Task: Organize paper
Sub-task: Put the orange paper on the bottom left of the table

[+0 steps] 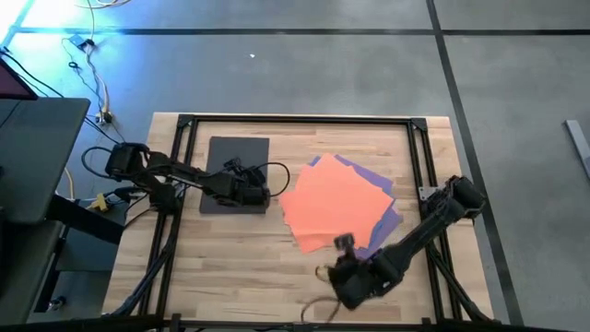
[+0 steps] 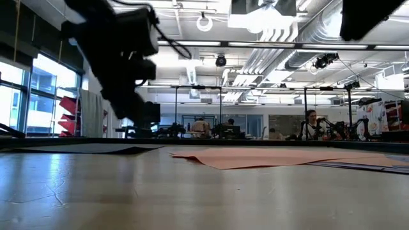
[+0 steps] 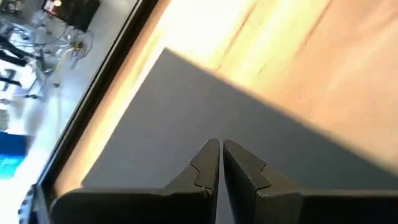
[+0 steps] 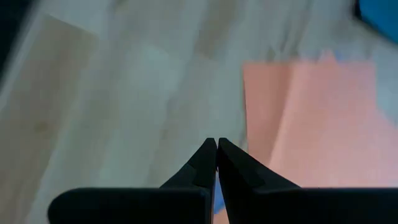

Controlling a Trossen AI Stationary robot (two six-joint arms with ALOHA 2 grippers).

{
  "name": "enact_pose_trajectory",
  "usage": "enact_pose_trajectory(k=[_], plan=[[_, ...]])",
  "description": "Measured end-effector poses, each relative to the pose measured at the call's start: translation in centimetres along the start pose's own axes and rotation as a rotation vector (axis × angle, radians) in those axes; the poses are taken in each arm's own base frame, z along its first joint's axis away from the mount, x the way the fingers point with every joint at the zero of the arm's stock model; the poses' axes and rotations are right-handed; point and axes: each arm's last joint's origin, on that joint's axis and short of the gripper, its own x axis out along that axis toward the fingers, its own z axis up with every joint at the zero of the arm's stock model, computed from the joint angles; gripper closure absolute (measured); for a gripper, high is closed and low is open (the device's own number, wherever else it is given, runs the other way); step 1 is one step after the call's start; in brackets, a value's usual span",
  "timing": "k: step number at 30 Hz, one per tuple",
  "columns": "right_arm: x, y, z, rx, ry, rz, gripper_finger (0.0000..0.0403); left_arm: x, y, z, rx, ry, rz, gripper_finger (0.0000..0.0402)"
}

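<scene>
A dark grey sheet of paper [image 1: 238,171] lies flat on the left half of the wooden table. My left gripper [image 3: 221,144] hovers shut above its near right part [image 1: 251,192], clear of the table in the low view [image 2: 137,108]. Right of centre lies a fanned pile with an orange sheet [image 1: 332,203] on top and purple sheets [image 1: 387,198] showing beneath. A blue patch [image 4: 380,12] shows at the edge of the right wrist view. My right gripper [image 4: 216,142] is shut above bare wood by the pile's near corner [image 1: 343,243].
A black metal frame [image 1: 295,120] runs around the table top, with rails along the left and right sides. Bare wood [image 1: 249,258] lies between the grey sheet and the near edge. Cables [image 1: 92,88] lie on the floor beyond the far left corner.
</scene>
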Motion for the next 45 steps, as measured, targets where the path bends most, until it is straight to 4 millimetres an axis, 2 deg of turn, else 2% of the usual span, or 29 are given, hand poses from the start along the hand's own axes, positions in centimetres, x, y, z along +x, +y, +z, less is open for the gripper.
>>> enact_pose_trajectory(k=[4,7,11,13,15,17,19,21,25,29,35,38,45], plan=[[0.9,-1.9,-3.4,0.136,-0.038,-0.04,0.0396,-1.4,-1.5,1.2,-0.1,-0.111,-0.093,0.04],[1.6,-3.3,-5.3,0.257,-0.187,0.021,0.0369,-2.1,-2.8,1.7,-0.166,-0.226,-0.164,0.04],[4.7,-4.1,-6.9,0.345,-0.43,0.149,0.0308,-2.3,-3.7,1.9,-0.035,-0.306,-0.198,0.04],[5.9,-4.4,-7.0,0.361,-0.571,0.229,0.027,-2.5,-3.7,2.3,-0.003,-0.343,-0.181,0.04],[7.7,-5.0,-7.3,0.4,-0.649,0.234,0.0232,-2.5,-3.7,2.5,0.021,-0.364,-0.15,0.04],[9.7,-5.5,-7.7,0.43,-0.662,0.206,0.0194,-2.5,-3.5,2.7,0.035,-0.385,-0.113,0.04],[11.0,-6.0,-7.2,0.45,-0.695,0.216,0.016,-2.4,-3.3,3.1,0.041,-0.396,-0.076,0.04],[12.4,-6.0,-6.6,0.399,-0.699,0.236,0.0133,-2.1,-2.9,3.4,0.046,-0.397,-0.049,0.04],[15.2,-5.1,-5.6,0.308,-0.641,0.264,0.011,-1.4,-2.2,3.9,0.031,-0.388,-0.035,0.04],[17.5,-4.5,-5.4,0.303,-0.594,0.252,0.0113,-0.8,-1.8,4.2,0.004,-0.374,-0.069,0.04],[18.8,-4.1,-5.7,0.315,-0.562,0.199,0.0153,-0.7,-1.9,4.2,0.012,-0.368,-0.122,0.04],[18.9,-4.1,-5.8,0.322,-0.551,0.173,0.0195,-0.9,-2.0,4.1,0.015,-0.371,-0.125,0.04],[18.3,-4.3,-5.6,0.325,-0.553,0.147,0.0329,-0.9,-2.0,4.2,0.051,-0.382,-0.115,0.04]])
